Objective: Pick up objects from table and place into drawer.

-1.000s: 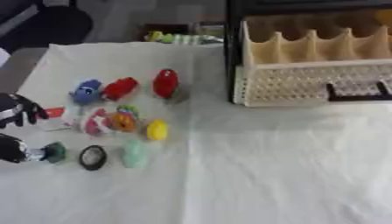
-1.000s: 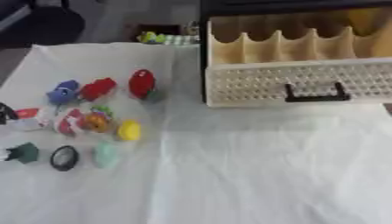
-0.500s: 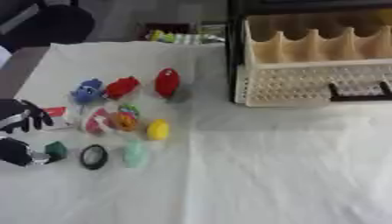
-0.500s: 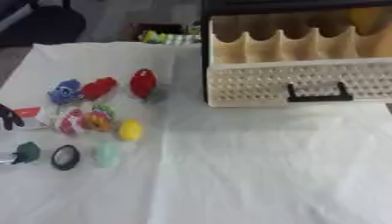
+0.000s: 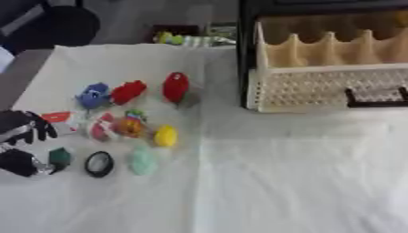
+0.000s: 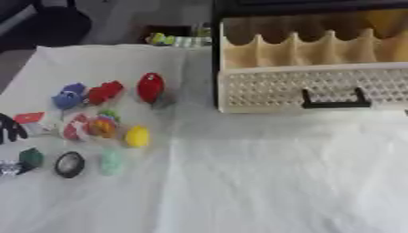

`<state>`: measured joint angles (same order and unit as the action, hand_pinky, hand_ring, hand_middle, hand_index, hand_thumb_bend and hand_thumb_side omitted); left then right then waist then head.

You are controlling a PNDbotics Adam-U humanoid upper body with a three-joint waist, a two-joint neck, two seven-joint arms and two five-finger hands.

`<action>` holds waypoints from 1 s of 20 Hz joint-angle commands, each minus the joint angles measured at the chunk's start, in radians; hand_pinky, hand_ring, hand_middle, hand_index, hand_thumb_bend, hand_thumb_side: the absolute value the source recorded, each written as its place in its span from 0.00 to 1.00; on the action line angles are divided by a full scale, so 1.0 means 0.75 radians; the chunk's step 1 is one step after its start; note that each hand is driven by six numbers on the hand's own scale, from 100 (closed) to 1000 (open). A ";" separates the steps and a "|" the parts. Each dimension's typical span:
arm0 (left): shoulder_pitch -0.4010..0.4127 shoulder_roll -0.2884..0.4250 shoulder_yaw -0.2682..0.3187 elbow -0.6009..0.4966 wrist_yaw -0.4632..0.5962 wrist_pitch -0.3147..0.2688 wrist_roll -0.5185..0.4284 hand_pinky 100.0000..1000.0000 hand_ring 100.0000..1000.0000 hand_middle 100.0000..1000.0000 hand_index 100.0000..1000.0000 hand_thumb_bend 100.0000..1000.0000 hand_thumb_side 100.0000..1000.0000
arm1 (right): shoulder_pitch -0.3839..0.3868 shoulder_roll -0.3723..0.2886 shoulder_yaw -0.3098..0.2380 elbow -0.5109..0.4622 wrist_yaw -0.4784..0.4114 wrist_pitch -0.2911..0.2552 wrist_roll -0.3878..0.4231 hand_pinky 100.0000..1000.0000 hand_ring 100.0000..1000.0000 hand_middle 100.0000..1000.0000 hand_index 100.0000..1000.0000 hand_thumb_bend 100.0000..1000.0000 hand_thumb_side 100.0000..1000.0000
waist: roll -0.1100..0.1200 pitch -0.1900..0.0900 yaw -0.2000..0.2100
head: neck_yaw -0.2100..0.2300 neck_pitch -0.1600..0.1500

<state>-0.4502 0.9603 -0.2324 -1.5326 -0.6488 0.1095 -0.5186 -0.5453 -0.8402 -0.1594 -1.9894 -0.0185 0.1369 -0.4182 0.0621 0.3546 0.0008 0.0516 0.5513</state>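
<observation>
Several small toys lie on the white cloth at the left: a blue figure (image 5: 93,94), a red figure (image 5: 127,92), a red oval piece (image 5: 176,86), a yellow egg (image 5: 165,135), a multi-coloured ball (image 5: 130,127), a pale green piece (image 5: 143,160), a black ring (image 5: 99,164) and a dark green piece (image 5: 60,156). My left hand (image 5: 22,131) shows at the left edge, its fingers relaxed above the dark green piece and its thumb side just left of it. The beige perforated drawer (image 6: 303,86) stands pulled out at the back right, with dividers inside and a black handle (image 6: 333,99).
A black cabinet frame (image 5: 243,54) surrounds the drawer. Yellow-green packets (image 5: 181,39) lie at the table's far edge, with a dark chair (image 5: 56,22) beyond the left corner. A red-and-white card (image 5: 57,117) lies near my left hand. White cloth (image 5: 303,182) covers the front right.
My left hand has slid a little nearer the front edge, closer to the dark green piece. The toys and the drawer have not moved.
</observation>
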 commanded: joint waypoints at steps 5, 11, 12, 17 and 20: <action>-0.032 0.009 0.007 0.034 -0.015 -0.024 0.021 0.45 0.56 0.58 0.74 0.38 0.42 | -0.010 -0.015 -0.020 -0.014 -0.010 0.008 -0.004 0.31 0.30 0.29 0.71 0.36 1.00 | -0.007 -0.016 -0.006 | 0.011 -0.022; -0.044 -0.009 0.007 0.074 -0.026 -0.042 0.038 0.45 0.56 0.58 0.74 0.35 0.40 | -0.004 -0.006 -0.024 -0.014 -0.011 0.013 -0.006 0.31 0.30 0.29 0.71 0.37 1.00 | -0.008 -0.012 -0.012 | 0.015 -0.027; -0.044 -0.011 0.007 0.081 -0.029 -0.043 0.038 0.45 0.56 0.57 0.74 0.35 0.40 | -0.004 -0.004 -0.024 -0.014 -0.011 0.014 -0.006 0.31 0.30 0.29 0.71 0.37 1.00 | -0.008 -0.011 -0.013 | 0.016 -0.027; -0.044 -0.016 0.009 0.106 -0.044 -0.053 0.027 0.45 0.57 0.58 0.75 0.35 0.36 | -0.004 0.000 -0.026 -0.014 -0.015 0.015 -0.007 0.31 0.30 0.29 0.71 0.37 1.00 | -0.007 -0.009 -0.015 | 0.017 -0.027; -0.040 -0.016 0.010 0.113 -0.049 -0.064 0.008 0.45 0.57 0.59 0.76 0.34 0.35 | -0.005 0.001 -0.026 -0.014 -0.015 0.016 -0.006 0.31 0.30 0.29 0.70 0.37 1.00 | -0.007 -0.008 -0.014 | 0.019 -0.027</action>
<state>-0.4679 0.9225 -0.2374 -1.4459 -0.6776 0.0650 -0.5066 -0.5387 -0.8191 -0.1656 -1.9894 -0.0203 0.1455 -0.4205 0.0591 0.3649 -0.0110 0.0605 0.5422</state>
